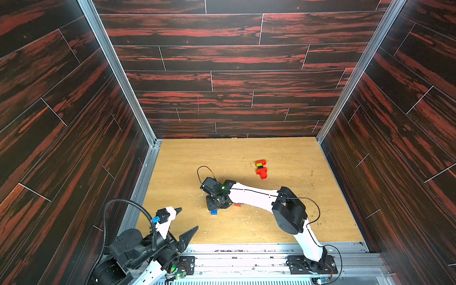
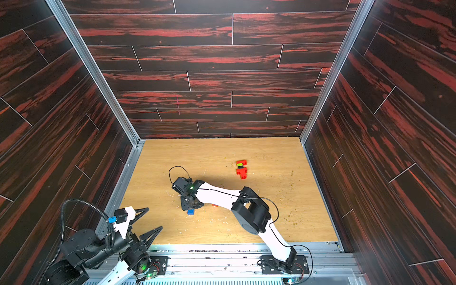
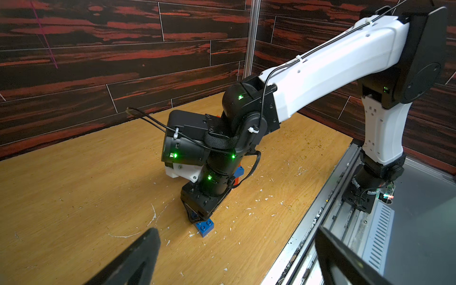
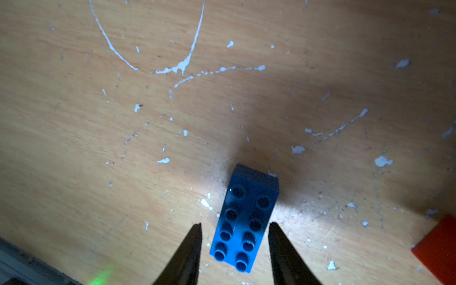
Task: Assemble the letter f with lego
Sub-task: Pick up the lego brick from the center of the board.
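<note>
On the table (image 1: 308, 153), far right of centre, a short red, green and black lego stub (image 1: 261, 169) is no f yet, by my read. Near left, the left end effector (image 1: 188, 218) hangs, jaws wide apart. Mid-table, the right end effector (image 4: 234, 224) straddles a blue brick (image 4: 246, 197), jaws apart and gaps showing, with a red brick (image 4: 439, 246) near it.

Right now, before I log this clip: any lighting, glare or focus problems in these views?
Right wrist view: a shadow darkens the table around the blue brick, glare patches flank it, green glow at the frame edge. Left wrist view: the left fingers loom dark and soft-edged. Both top views: evenly lit, red brick cluster small but sharp.
</note>
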Robot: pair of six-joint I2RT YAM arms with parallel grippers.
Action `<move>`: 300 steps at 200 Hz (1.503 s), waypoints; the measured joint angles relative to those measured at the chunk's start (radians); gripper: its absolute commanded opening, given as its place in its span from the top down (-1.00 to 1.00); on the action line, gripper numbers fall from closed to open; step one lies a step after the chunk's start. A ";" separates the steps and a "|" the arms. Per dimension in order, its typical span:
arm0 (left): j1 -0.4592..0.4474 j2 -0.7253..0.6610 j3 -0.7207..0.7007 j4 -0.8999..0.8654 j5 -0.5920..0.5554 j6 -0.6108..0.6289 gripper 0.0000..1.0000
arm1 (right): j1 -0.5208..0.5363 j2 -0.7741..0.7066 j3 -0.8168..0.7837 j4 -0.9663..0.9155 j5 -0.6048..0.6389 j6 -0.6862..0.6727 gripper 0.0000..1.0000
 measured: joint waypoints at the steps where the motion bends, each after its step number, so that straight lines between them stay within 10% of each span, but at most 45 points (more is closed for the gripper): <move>1: 0.000 0.000 0.000 0.000 0.000 0.000 -1.00 | 0.000 0.000 0.000 0.000 0.000 0.000 0.06; 300: -0.006 -0.008 0.000 0.000 0.003 0.000 -1.00 | -0.006 0.182 0.255 -0.174 -0.006 -0.120 0.17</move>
